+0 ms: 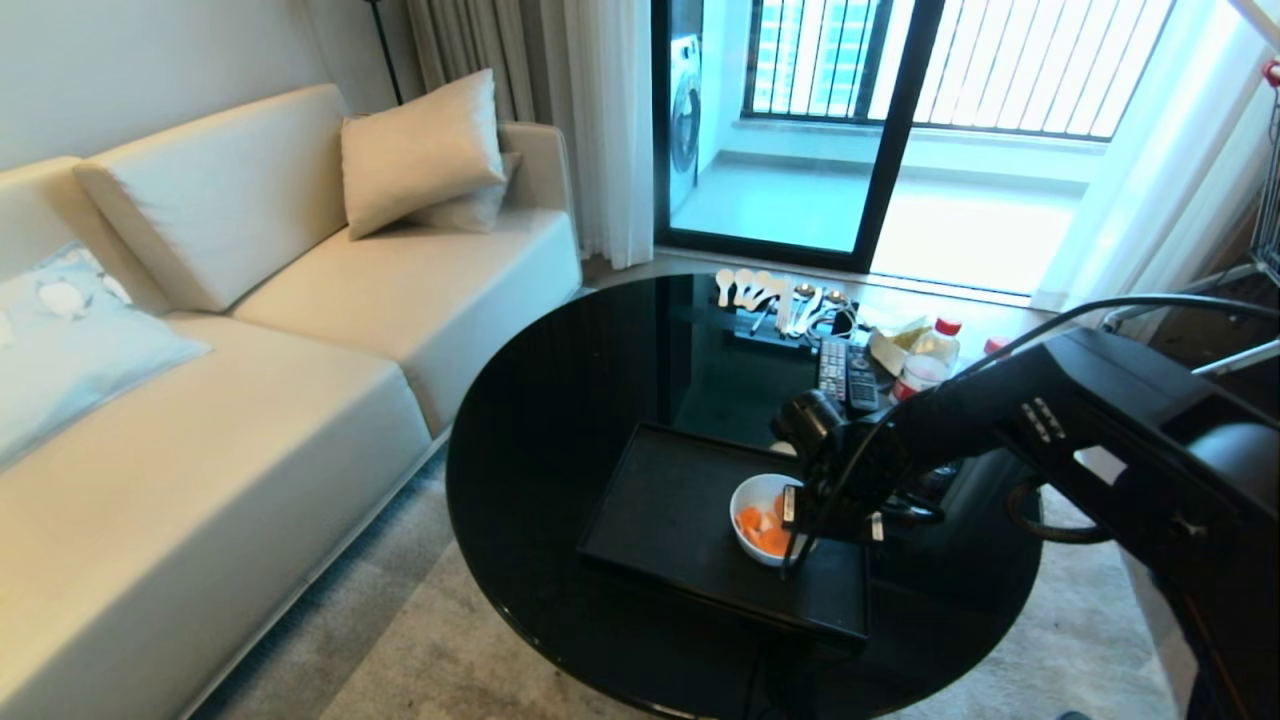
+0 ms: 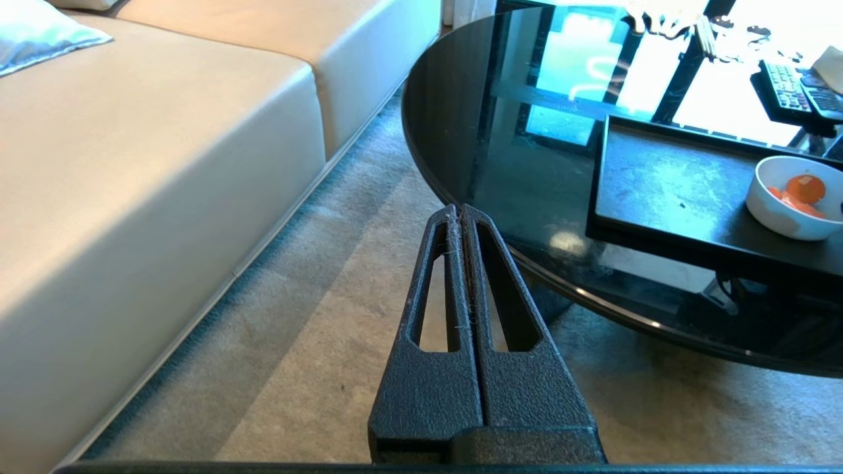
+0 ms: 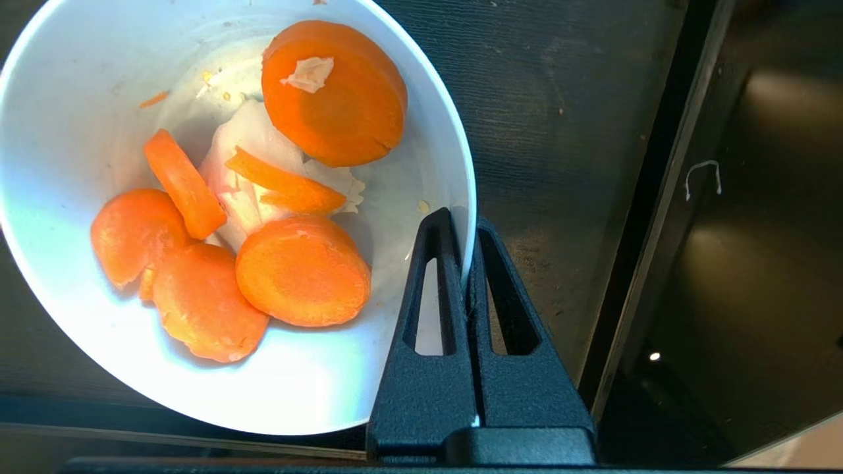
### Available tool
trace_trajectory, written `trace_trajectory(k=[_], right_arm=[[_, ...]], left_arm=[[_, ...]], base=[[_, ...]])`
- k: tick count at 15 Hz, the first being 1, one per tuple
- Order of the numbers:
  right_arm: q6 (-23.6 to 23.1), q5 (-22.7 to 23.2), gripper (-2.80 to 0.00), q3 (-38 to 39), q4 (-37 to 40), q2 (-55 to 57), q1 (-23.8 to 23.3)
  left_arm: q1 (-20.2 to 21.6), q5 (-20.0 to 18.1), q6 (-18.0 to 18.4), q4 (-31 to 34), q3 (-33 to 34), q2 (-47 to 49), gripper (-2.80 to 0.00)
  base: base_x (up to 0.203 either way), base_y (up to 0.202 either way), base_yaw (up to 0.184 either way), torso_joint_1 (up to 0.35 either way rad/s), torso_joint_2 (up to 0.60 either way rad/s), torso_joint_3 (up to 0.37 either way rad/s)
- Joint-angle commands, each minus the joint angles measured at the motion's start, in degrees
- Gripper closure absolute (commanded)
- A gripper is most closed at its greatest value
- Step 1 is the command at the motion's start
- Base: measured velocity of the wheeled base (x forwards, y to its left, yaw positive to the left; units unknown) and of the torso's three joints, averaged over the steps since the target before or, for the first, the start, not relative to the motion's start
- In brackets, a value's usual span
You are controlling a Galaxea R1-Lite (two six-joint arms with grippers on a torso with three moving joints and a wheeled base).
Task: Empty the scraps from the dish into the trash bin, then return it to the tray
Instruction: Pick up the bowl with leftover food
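Looking down from the head view, the right hand was at the near right side of the bowl, which stood on the black tray on the round table. The scraps were in the bowl. No trash bin showed in any view, so I cannot say where it was.

From the left wrist view, the left hand hung beside the table above the carpet, its two fingers pressed together with nothing between them. The bowl sat well apart from it, on the tray.

From the right wrist view, the right hand was closed tight on the rim of the bowl, one finger inside the wall and one outside. Carrot slices and pale pieces lay on the bottom.

I think the risk is the thin grip on one side only. The loaded bowl could turn between the fingers when lifted, and scraps could spill on the tray or the carpet. It could also slip out completely, because the wall is smooth.
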Motion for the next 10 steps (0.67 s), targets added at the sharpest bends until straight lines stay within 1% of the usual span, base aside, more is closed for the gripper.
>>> trace_trajectory(k=[1,4,7,10], right_arm=[[1.5,-0.1,0.00,0.1,0.2,-1.0,0.1],[5.3,0.0,0.00,0.1,1.5,-3.4,0.0],[11.4,0.1,0.00,0.3,6.0,-6.1,0.0],[14.6,0.2,0.00,2.8,7.2,-9.2,0.0]], left_arm=[[0.0,0.0,0.0,0.0,0.0,0.0,0.00],[0.0,0.0,0.0,0.0,0.0,0.0,0.00],[0.0,0.0,0.0,0.0,0.0,0.0,0.00],[0.0,0.0,0.0,0.0,0.0,0.0,0.00]], base=[[0.000,0.000,0.000,0.000,0.00,0.000],[0.000,0.000,0.000,0.000,0.00,0.000],[0.000,0.000,0.000,0.000,0.00,0.000],[0.000,0.000,0.000,0.000,0.00,0.000]])
